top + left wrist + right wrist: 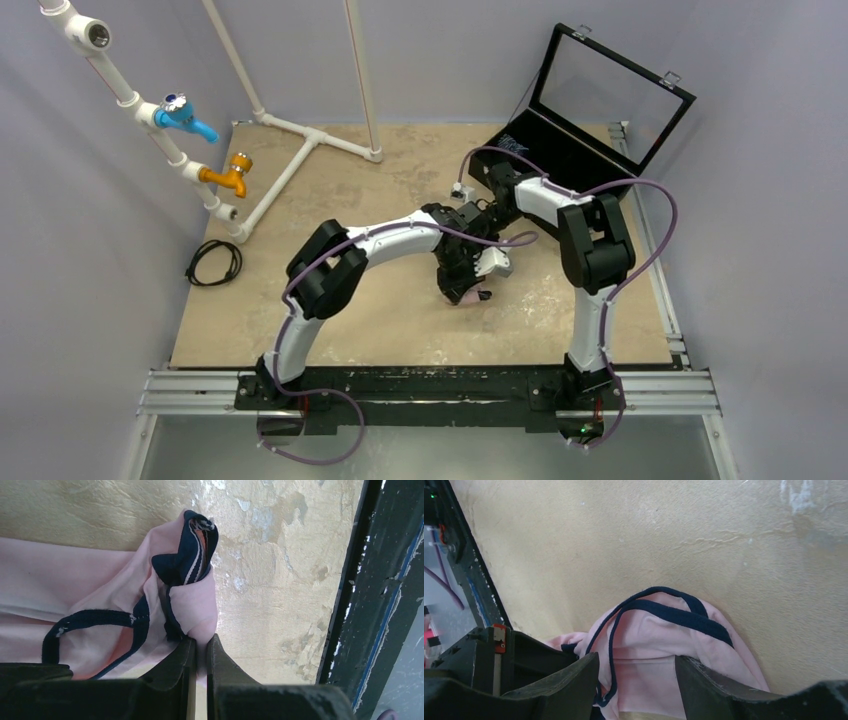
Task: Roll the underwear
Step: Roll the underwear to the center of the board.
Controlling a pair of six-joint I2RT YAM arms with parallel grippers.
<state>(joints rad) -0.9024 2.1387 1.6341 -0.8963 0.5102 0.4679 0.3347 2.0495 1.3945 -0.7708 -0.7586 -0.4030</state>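
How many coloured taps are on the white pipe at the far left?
2. A blue tap sits higher up the white pipe; an orange tap sits lower down the same pipe. None seems hidden.

Beige, mottled tabletop (380,190) with worn pale patches. Lying on it: the underwear (659,635), bunched near the centre; a coiled black cable (214,262) at the left edge; a white pipe frame (300,150), far left; an open black case (560,150), far right corner.
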